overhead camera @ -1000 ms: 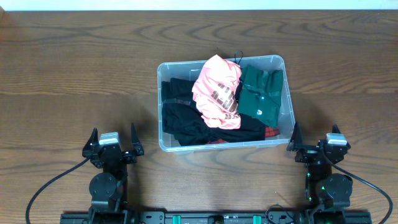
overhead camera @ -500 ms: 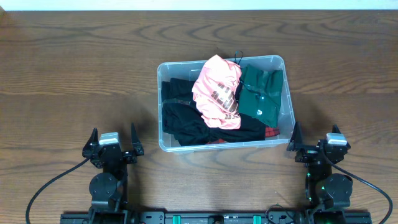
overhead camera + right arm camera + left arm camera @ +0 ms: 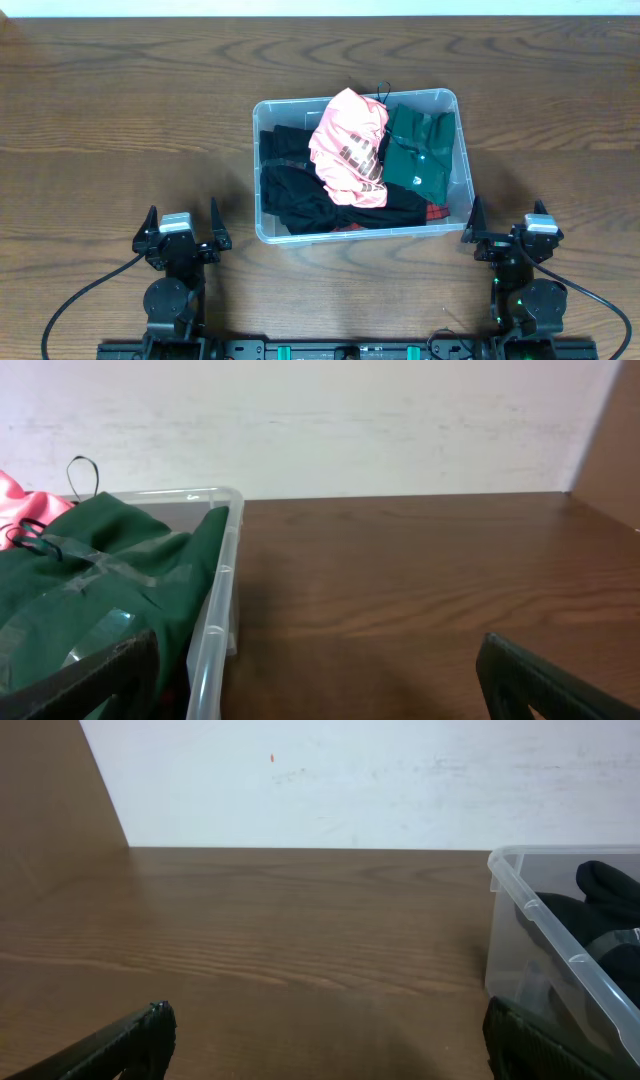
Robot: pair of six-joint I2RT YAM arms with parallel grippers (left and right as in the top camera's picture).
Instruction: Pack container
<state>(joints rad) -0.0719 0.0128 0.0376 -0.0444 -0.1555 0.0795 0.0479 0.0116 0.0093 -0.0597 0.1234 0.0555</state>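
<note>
The clear plastic container (image 3: 462, 180) stands at the middle of the wooden table, filled with clothes: a pink garment (image 3: 348, 145) on top, a dark green one (image 3: 420, 152) at the right, black ones (image 3: 295, 190) at the left. My left gripper (image 3: 181, 230) is open and empty near the front edge, left of the container, whose corner shows in the left wrist view (image 3: 545, 925). My right gripper (image 3: 510, 235) is open and empty at the container's front right corner; the rim (image 3: 215, 620) and green garment (image 3: 90, 580) show in the right wrist view.
A white wall runs behind the table's far edge. Bare wood lies left, right and behind the container. Black cables trail from both grippers at the front edge.
</note>
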